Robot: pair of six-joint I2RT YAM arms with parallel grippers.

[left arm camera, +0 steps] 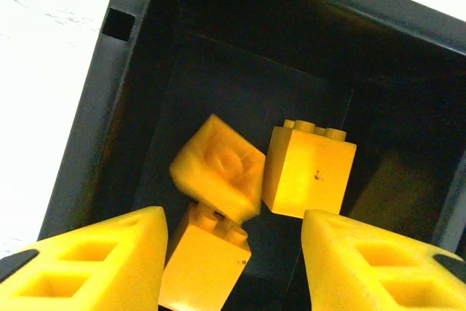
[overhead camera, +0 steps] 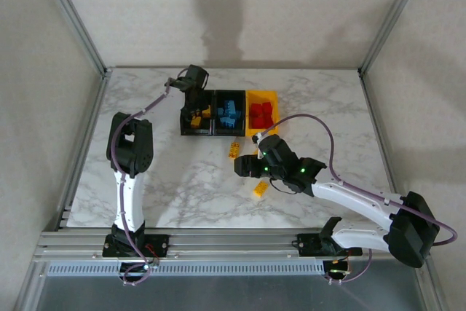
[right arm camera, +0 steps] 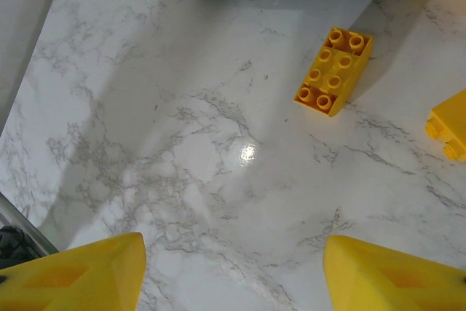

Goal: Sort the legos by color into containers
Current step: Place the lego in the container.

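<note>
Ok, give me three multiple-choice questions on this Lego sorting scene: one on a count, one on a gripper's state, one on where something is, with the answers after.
1. How many yellow bricks lie loose on the table in the overhead view? A) none B) three C) five
2. What state is the right gripper in? A) shut on a yellow brick B) open, holding nothing C) shut, empty
3. Where are the red bricks? A) loose on the table B) in the right gripper C) in the yellow bin

Answers:
1 B, two lie farther up the table and another nearer its front edge.
2 B, its fingers stand wide apart over bare marble.
3 C, they lie inside it, at the right end of the row.
</note>
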